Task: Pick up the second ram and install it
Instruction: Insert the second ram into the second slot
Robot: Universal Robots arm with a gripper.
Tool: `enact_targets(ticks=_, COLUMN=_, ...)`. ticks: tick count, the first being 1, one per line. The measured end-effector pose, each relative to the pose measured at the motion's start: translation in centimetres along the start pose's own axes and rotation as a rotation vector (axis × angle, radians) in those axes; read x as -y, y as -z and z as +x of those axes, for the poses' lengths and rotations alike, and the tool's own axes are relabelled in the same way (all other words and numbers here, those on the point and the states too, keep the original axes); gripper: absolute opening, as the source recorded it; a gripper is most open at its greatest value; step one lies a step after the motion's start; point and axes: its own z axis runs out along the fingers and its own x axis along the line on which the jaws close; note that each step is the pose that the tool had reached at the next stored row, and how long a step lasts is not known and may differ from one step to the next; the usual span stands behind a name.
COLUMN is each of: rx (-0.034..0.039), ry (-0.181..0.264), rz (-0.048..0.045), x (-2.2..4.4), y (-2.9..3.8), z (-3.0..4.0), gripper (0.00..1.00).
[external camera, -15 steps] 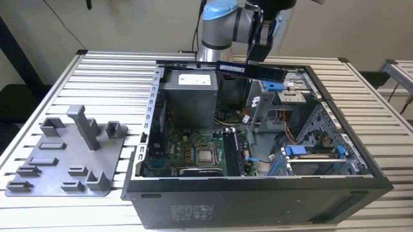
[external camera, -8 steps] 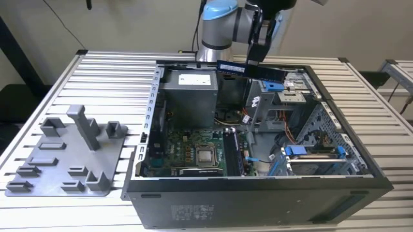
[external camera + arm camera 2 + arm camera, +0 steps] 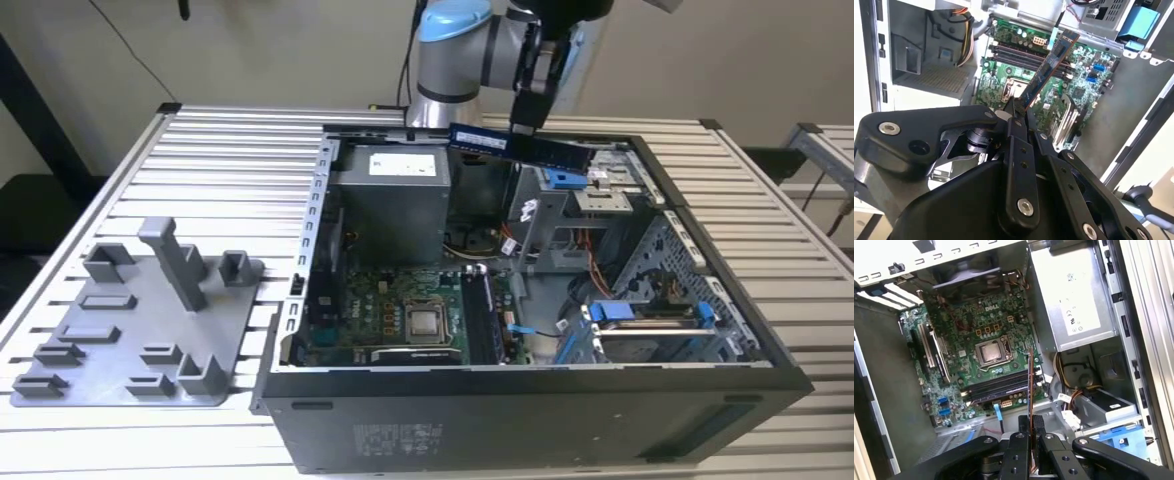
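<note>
Well, the carrying step is under way: the black two-fingered gripper (image 3: 523, 122) on the blue-jointed arm is clamped on the long, narrow dark memory board with a white sticker (image 3: 555, 152), the second ram. It holds the board in the air above the far side of the open black computer case (image 3: 534, 395), over the drive-bay end and near the grey metal power-supply box (image 3: 387, 200). The board touches nothing except the fingers.

In both wrist views the board sticks out past the fingertips. It shows slanted in the second wrist view (image 3: 1049, 67) and edge-on in the first wrist view (image 3: 1030, 382), with the green motherboard (image 3: 961, 330) well below it. The row of long black memory slots (image 3: 999, 386) lies beside the square silver processor (image 3: 990, 353). I cannot tell from here which slot is free.

In my judgement the pick-up is done and the installing is not. Seating the board would call for its long edge to be brought parallel to a free slot and square above it, then pressed evenly.

The grey plastic fixture tray with upright posts (image 3: 134, 330) sits on the slatted metal table (image 3: 214, 150), on the exterior view's left.
</note>
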Motion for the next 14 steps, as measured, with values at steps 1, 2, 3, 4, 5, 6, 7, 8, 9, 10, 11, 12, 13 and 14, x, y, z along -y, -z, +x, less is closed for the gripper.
enact_targets(ticks=1, rx=0.0001, ry=-0.006, rz=0.0001, x=0.00, y=0.00, z=0.00, gripper=0.14)
enact_targets(ticks=2, rx=0.0003, ry=-0.013, rz=0.0001, x=0.00, y=0.00, z=0.00, gripper=0.14)
enact_targets(ticks=3, rx=0.0004, ry=-0.019, rz=0.0002, x=0.00, y=0.00, z=0.00, gripper=0.14)
enact_targets(ticks=4, rx=0.0006, ry=-0.025, rz=0.0002, x=0.00, y=-0.01, z=0.00, gripper=0.14)
enact_targets(ticks=5, rx=0.0007, ry=-0.031, rz=0.0003, x=0.00, y=-0.01, z=0.00, gripper=0.14)
enact_targets(ticks=6, rx=0.0008, ry=-0.038, rz=0.0004, x=0.00, y=-0.01, z=0.00, gripper=0.14)
enact_targets(ticks=7, rx=0.0009, ry=-0.044, rz=0.0005, x=0.00, y=-0.01, z=0.00, gripper=0.14)
enact_targets(ticks=8, rx=0.0010, ry=-0.050, rz=0.0005, x=0.00, y=-0.01, z=0.00, gripper=0.14)
enact_targets(ticks=9, rx=0.0011, ry=-0.056, rz=0.0006, x=0.00, y=-0.01, z=0.00, gripper=0.14)
enact_targets(ticks=10, rx=0.0011, ry=-0.062, rz=0.0006, x=0.01, y=-0.01, z=0.00, gripper=0.14)
enact_targets(ticks=11, rx=0.0012, ry=-0.069, rz=0.0007, x=0.00, y=-0.01, z=0.00, gripper=0.14)
enact_targets(ticks=12, rx=0.0014, ry=-0.074, rz=0.0008, x=0.01, y=-0.01, z=0.00, gripper=0.14)
enact_targets(ticks=13, rx=0.0016, ry=-0.085, rz=0.0009, x=0.01, y=-0.01, z=0.00, gripper=0.14)
enact_targets(ticks=14, rx=0.0017, ry=-0.091, rz=0.0010, x=0.01, y=-0.02, z=0.00, gripper=0.14)
